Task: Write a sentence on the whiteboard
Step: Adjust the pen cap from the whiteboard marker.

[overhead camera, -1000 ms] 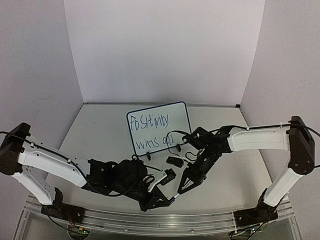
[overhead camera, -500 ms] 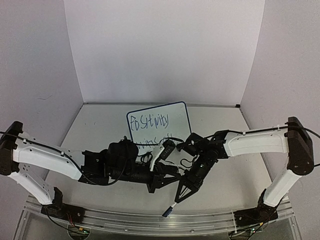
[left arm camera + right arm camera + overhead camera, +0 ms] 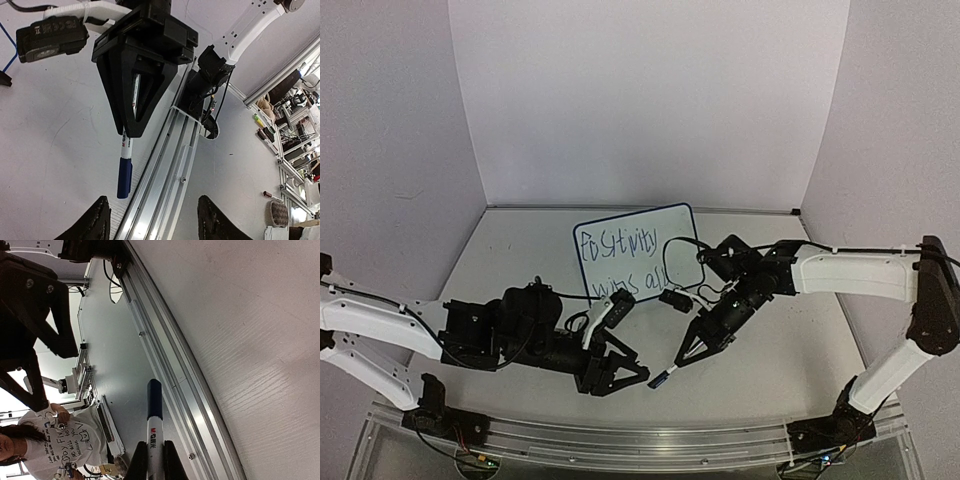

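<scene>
**Sentence on the board, capped marker in the right gripper**

The left gripper (image 3: 618, 383) hangs low over the table (image 3: 520, 250) with its jaws spread wide and nothing between them. Its own wrist view shows both fingers (image 3: 100, 222) apart with bare surface in the gap.

Just to its right, the right gripper (image 3: 685, 357) is pressed onto the barrel of a marker (image 3: 661, 379). The marker's blue cap end points down and toward the arms' bases, away from the board.

The whiteboard (image 3: 665, 225) stands behind both grippers, nearer the right one. It carries the sentence (image 3: 617, 244) in two dark handwritten lines, roughly "Positivity wins all".

By my reading the writing is finished. The words look complete, the tip looks covered, and the pen is held clear of the board. What seems left is only to put the marker down or hand it across. The open left gripper beside it would suit a handover.

- **Rail:** an aluminium rail (image 3: 620, 440) runs along the near table edge, below both grippers.
- **Cable:** a black cable (image 3: 682, 243) from the right arm loops in front of the board's right side and could snag if that arm swings back.
- **Person:** a person (image 3: 60, 440) in a printed white T-shirt shows beyond the rail in the right wrist view
</scene>
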You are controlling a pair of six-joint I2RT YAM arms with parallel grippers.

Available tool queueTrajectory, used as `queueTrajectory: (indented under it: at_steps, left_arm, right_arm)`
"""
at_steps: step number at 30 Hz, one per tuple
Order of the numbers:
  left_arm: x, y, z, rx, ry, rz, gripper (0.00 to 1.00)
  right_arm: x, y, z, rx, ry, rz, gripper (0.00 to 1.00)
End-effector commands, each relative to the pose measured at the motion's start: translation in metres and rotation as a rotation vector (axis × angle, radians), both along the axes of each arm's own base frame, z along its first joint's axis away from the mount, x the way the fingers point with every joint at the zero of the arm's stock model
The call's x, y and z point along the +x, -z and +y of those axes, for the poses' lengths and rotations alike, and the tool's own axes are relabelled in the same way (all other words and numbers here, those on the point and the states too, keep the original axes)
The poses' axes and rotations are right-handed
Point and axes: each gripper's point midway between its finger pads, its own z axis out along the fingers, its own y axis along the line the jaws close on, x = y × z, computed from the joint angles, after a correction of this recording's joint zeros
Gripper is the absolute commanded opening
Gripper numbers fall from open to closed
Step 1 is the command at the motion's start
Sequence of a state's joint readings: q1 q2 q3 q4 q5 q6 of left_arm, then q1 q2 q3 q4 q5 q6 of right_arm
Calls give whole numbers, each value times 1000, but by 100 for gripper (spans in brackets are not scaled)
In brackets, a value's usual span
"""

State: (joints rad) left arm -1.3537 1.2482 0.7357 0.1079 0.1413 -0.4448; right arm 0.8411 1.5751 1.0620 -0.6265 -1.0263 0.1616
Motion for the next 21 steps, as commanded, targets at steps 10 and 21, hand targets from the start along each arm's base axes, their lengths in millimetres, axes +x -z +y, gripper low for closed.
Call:
queueTrajectory:
  at_steps: [10, 21]
  left_arm:
    - [-5, 0, -11, -21, 95, 168, 80]
    - [-13, 1, -31, -30, 180, 234, 64]
  right_arm:
    - [-10, -50, 11, 166, -62, 25, 0]
    - [-12, -52, 19, 178, -88, 4, 0]
